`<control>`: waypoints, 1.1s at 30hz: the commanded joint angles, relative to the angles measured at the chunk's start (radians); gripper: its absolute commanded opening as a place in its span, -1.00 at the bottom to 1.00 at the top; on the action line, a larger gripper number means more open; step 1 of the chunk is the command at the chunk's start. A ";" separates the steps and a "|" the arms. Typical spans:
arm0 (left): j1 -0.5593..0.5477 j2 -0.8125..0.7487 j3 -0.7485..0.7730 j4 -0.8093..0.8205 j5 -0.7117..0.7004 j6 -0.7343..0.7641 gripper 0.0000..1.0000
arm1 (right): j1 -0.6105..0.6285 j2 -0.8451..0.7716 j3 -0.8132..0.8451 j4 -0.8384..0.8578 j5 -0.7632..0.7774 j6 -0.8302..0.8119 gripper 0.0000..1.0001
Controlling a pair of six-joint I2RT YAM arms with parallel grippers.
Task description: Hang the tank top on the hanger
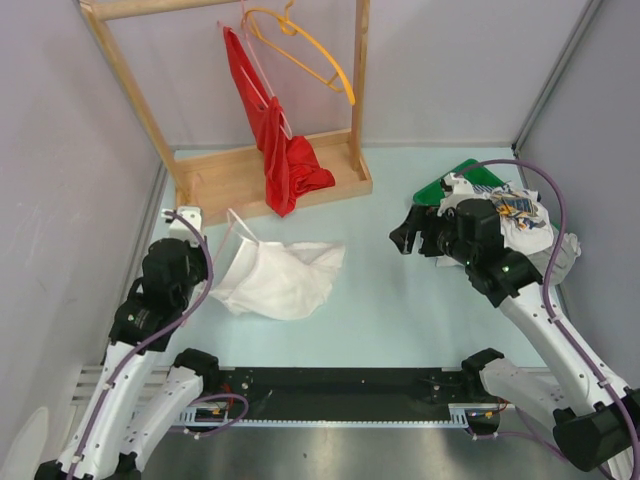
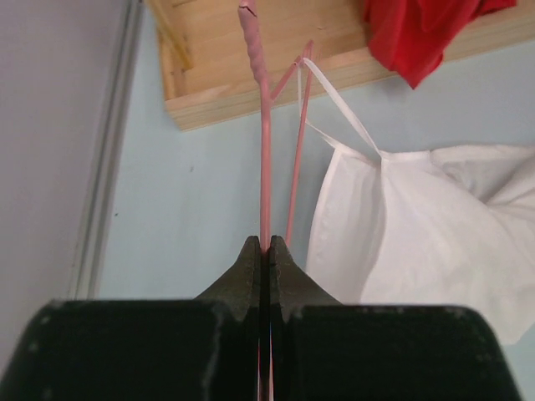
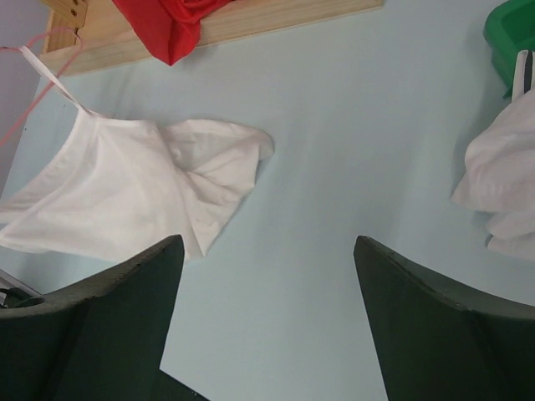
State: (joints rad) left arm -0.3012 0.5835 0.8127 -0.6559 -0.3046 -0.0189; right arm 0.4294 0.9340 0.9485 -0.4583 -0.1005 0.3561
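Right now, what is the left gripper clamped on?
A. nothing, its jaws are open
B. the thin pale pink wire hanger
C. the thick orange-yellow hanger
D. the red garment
B: in the left wrist view the left gripper is shut on the thin pale pink wire hanger, its jaws pressed together around the wire.

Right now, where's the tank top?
In the top view the tank top lies left of centre, beside the left claw and in front of the wooden rack, one strap reaching the hanger.
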 commanded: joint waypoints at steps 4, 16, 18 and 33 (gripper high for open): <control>0.017 0.055 0.259 -0.062 -0.217 -0.001 -1.00 | -0.041 -0.047 -0.025 0.023 -0.054 -0.028 0.76; 0.022 0.321 0.721 -0.050 -0.136 0.109 -1.00 | -0.126 -0.083 -0.074 0.047 -0.142 -0.036 0.76; 0.022 0.384 0.810 -0.053 -0.122 0.129 -1.00 | -0.132 -0.083 -0.079 0.050 -0.156 -0.036 0.76; 0.066 0.746 1.315 -0.122 -0.108 0.209 -1.00 | -0.182 -0.061 -0.132 0.110 -0.231 -0.023 0.76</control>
State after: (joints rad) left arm -0.2584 1.3018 2.0186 -0.7902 -0.4221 0.1596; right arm 0.2581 0.8730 0.8249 -0.4072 -0.2897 0.3355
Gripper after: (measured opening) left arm 0.020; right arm 0.882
